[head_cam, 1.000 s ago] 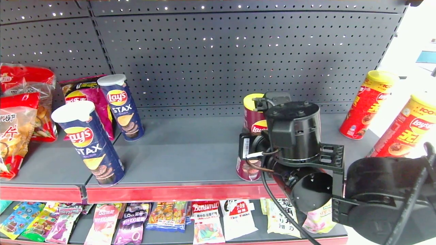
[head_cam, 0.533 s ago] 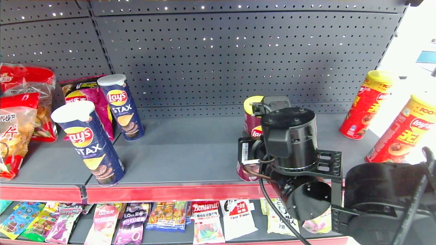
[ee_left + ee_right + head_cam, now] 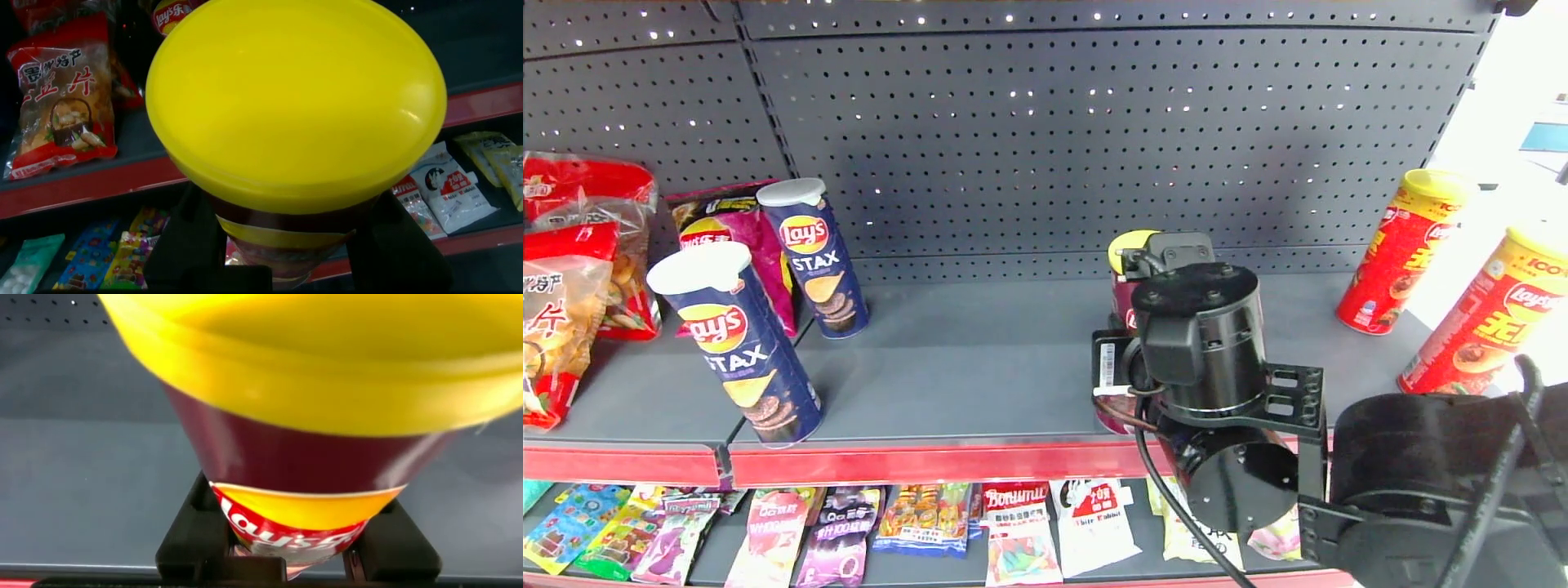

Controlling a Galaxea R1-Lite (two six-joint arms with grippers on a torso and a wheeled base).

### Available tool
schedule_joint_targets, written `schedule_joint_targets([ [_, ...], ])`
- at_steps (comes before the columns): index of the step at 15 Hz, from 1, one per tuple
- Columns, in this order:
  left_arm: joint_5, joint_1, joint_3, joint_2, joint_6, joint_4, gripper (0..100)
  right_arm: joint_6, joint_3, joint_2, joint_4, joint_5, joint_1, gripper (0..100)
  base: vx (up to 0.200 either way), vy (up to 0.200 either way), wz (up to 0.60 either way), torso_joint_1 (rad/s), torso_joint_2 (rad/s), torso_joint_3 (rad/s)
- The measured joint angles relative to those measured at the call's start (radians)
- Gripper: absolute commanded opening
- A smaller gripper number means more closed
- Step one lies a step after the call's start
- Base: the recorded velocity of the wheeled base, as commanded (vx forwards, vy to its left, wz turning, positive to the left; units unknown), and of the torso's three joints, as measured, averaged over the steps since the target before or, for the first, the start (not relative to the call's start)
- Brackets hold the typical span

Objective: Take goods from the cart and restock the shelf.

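Grey shelf (image 3: 980, 359), a can in each grasp.
The right arm (image 3: 1421, 457) extends from 5 o'clock; the right gripper (image 3: 298, 559) is clamped low on the maroon can (image 3: 1129, 242), near the front edge at 4 o'clock. The left gripper (image 3: 286, 265) clasps a second can (image 3: 294, 98).

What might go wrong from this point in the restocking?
1. The right claw holds the maroon chip can low near the shelf's red front lip; released there, it may tip off.
2. The right arm is close to the nearest red chip can; pulling back carelessly might knock it.
3. The left claw also grips a yellow-lidded can, so neither claw is free to catch a fall.
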Motion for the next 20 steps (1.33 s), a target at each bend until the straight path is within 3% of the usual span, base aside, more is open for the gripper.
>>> schedule_joint_targets([
  [4,0.000,0.000,0.000,0.000,0.001,0.000,0,-0.016,-0.032,0.004,0.004,-0.051,0.005,0,0.000,0.000,0.00,0.000,0.00,0.000],
  [20,0.000,0.000,-0.002,0.000,0.001,0.000,0,-0.014,-0.002,0.006,-0.002,-0.056,0.051,0,0.000,0.000,0.00,0.000,0.00,0.000],
])
